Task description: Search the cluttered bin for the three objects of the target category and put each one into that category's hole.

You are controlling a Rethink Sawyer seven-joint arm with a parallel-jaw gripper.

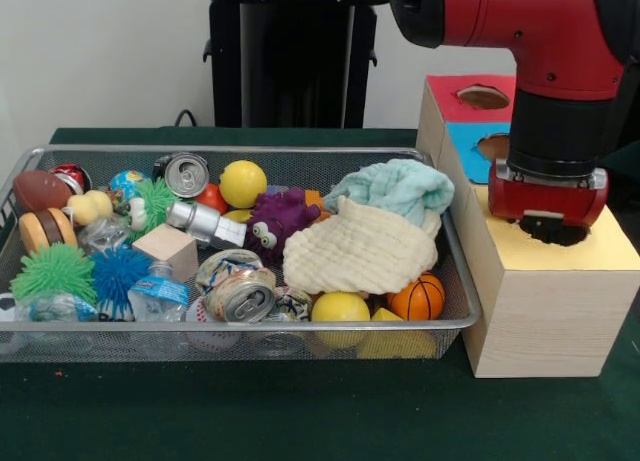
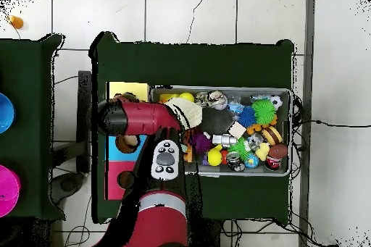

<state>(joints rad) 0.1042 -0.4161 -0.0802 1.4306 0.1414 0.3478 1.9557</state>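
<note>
The wire mesh bin [image 1: 250, 326] is full of clutter. A pale yellow cloth [image 1: 355, 251] and a mint green cloth [image 1: 395, 186] lie heaped at its right end. A white baseball [image 1: 222, 268] shows partly under a drinks can [image 1: 245, 299]. My gripper [image 1: 553, 224] is lowered onto the yellow-surround hole [image 1: 600, 249] in the wooden box [image 1: 550, 321], and its tip is hidden in the opening. Whether it holds anything is hidden. In the overhead view my arm [image 2: 141, 117] covers most of the box, and only part of each surround [image 2: 127, 92] shows.
The blue-surround hole [image 1: 490, 146] and red-surround hole [image 1: 483, 96] lie behind the yellow one. The bin also holds a purple toy [image 1: 275, 221], balls, a second can [image 1: 187, 174], a wooden block [image 1: 165, 249] and spiky toys. Coloured bowls [image 2: 3, 114] sit on the neighbouring table.
</note>
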